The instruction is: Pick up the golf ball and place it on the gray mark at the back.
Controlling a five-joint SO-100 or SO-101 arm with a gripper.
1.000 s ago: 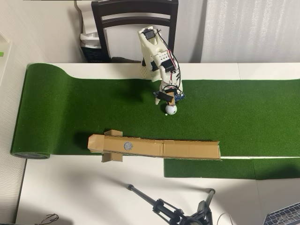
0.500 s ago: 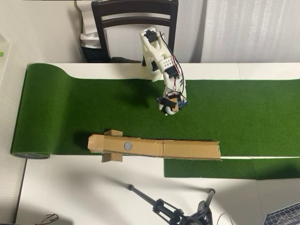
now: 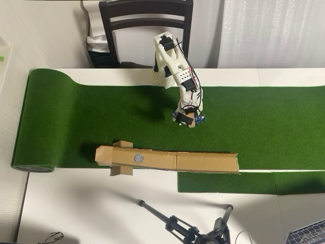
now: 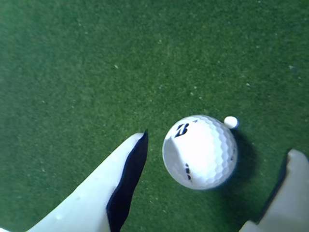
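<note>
Straddling golf ball (image 4: 200,151), tool (image 4: 217,145) spread apart; ball hidden under arm overhead.

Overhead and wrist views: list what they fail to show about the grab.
- Golf ball: hidden in the overhead view beneath the arm.
- Gripper: the wrist view's bottom edge crops the fingers; finger-to-ball contact is not visible.
- Gray mark: outside the wrist view; surface detail too small overhead.

I seem to be working in a home room. A dark wooden dining chair (image 3: 145,23) stands behind a white table (image 3: 91,213) covered by a green artificial-turf putting mat (image 3: 264,122), with pale curtains (image 3: 269,33) behind.
</note>
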